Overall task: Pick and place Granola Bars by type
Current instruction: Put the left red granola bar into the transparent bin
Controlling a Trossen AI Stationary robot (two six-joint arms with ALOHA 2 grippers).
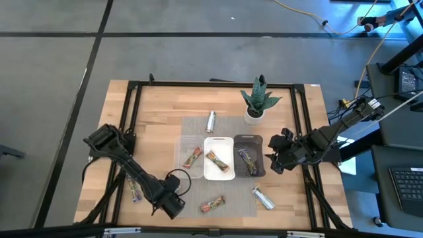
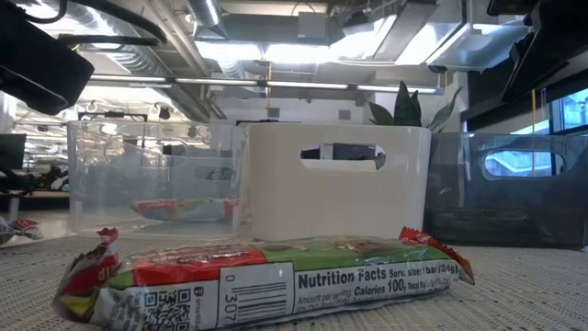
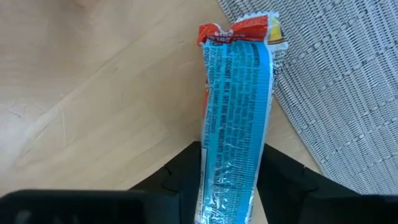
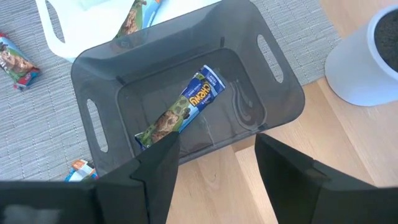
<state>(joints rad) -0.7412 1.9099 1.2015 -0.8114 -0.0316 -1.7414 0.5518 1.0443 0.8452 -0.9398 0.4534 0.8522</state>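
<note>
My left gripper (image 1: 173, 205) (image 3: 230, 186) is near the table's near edge, shut on a blue-wrapped granola bar (image 3: 236, 106) with a red end. My right gripper (image 1: 276, 157) (image 4: 214, 168) hovers open just beyond the right side of the dark grey bin (image 4: 283, 81), touching nothing. A blue-green bar (image 4: 183, 109) lies flat on that bin's floor. The white bin (image 1: 206, 173) and the clear bin (image 1: 180, 165) each hold one bar. A red-green bar (image 1: 213, 204) (image 2: 266, 280) and one silver bar (image 1: 263, 197) (image 1: 211, 121) lie on the mat; a second silver bar lies across the mat's right edge, mostly on wood; another bar (image 1: 135, 188) lies on bare wood. My left gripper pinches the blue bar between its two fingers (image 3: 283, 180) at the bar's near end (image 3: 227, 168). The bar runs along the fingers and sticks out ahead of them, its red end (image 3: 239, 31) over the mat's edge. Whether it is lifted clear, I cannot tell.
A potted green plant (image 1: 256, 102) in a white pot (image 4: 367, 56) stands behind the dark grey bin. The three bins sit side by side on a grey woven mat (image 1: 192, 125). A black frame (image 1: 132, 106) runs around the wooden tabletop.
</note>
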